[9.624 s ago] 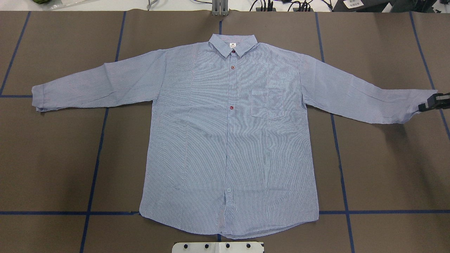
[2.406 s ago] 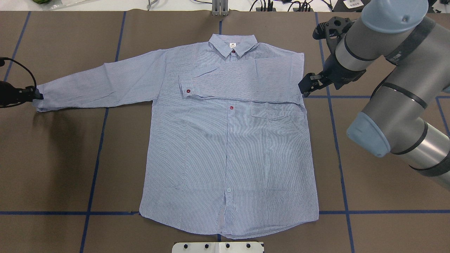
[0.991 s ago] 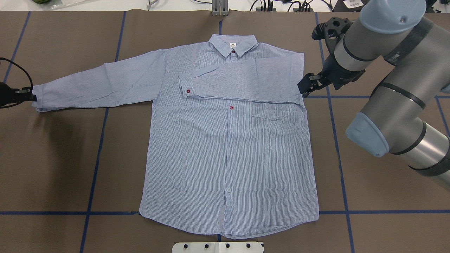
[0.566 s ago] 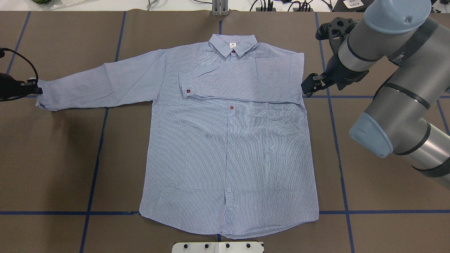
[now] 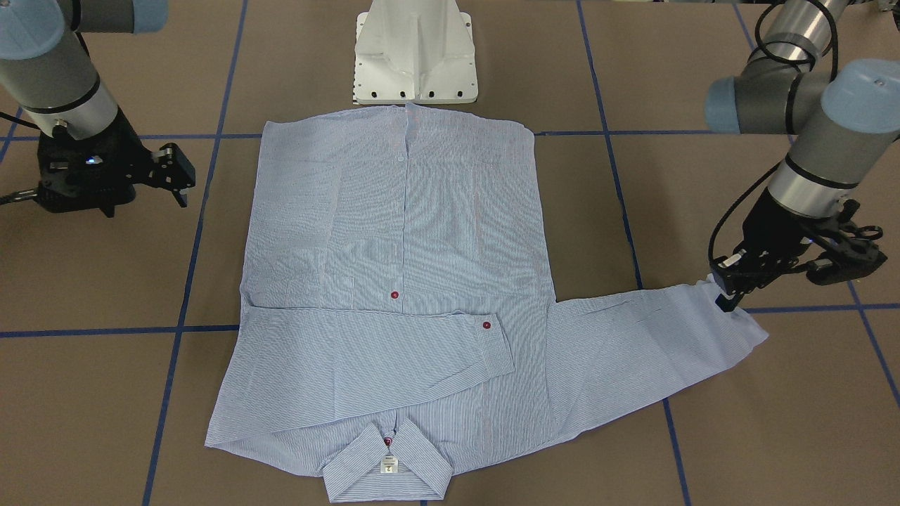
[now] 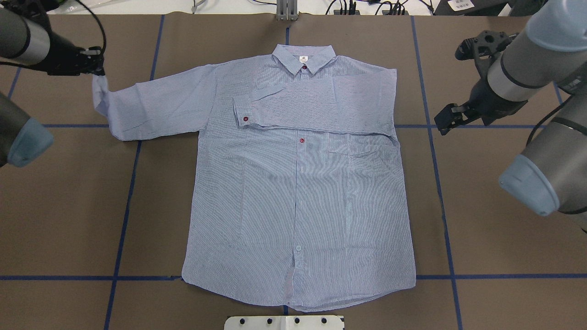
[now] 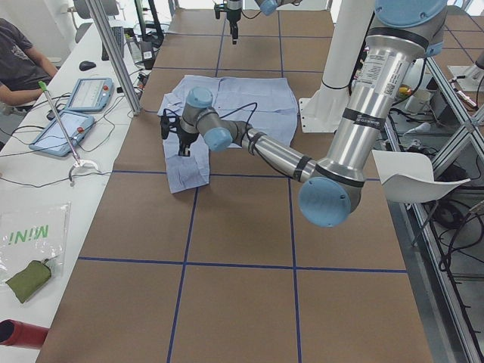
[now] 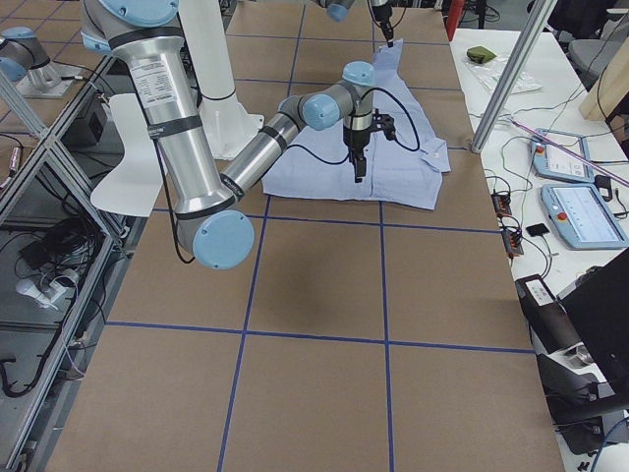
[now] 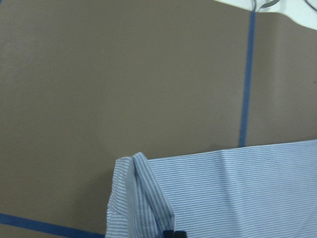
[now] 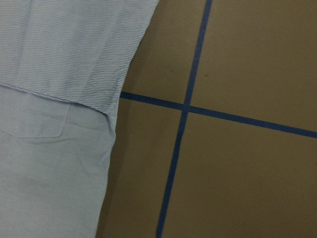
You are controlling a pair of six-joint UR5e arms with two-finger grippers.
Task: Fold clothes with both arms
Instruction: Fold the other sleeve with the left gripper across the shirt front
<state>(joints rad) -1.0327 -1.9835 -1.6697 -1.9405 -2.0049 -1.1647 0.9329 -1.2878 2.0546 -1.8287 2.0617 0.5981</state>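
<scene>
The light blue striped shirt (image 6: pixel 298 183) lies front up on the brown table, collar at the far side. Its right sleeve (image 6: pixel 316 105) lies folded across the chest, the cuff with a red button near the middle. My left gripper (image 6: pixel 96 69) is shut on the left sleeve's cuff (image 6: pixel 100 94) and holds it above the table, so the cuff hangs down. The left wrist view shows the pinched cuff (image 9: pixel 141 198). Off the shirt's right shoulder my right gripper (image 6: pixel 444 121) hangs open with nothing in it. The right wrist view shows only the shirt's edge (image 10: pixel 59 99).
The white pedestal base (image 5: pixel 415 49) stands at the shirt's hem. Blue tape lines (image 6: pixel 124 206) cross the brown table cover (image 6: pixel 495 238). In the exterior left view a person (image 7: pixel 19 64) sits at a side desk with tablets (image 7: pixel 72 128).
My left gripper has risen and moved inward and toward the far side with the left cuff, shortening the sleeve on the table. My right gripper has drawn away from the shirt's shoulder.
</scene>
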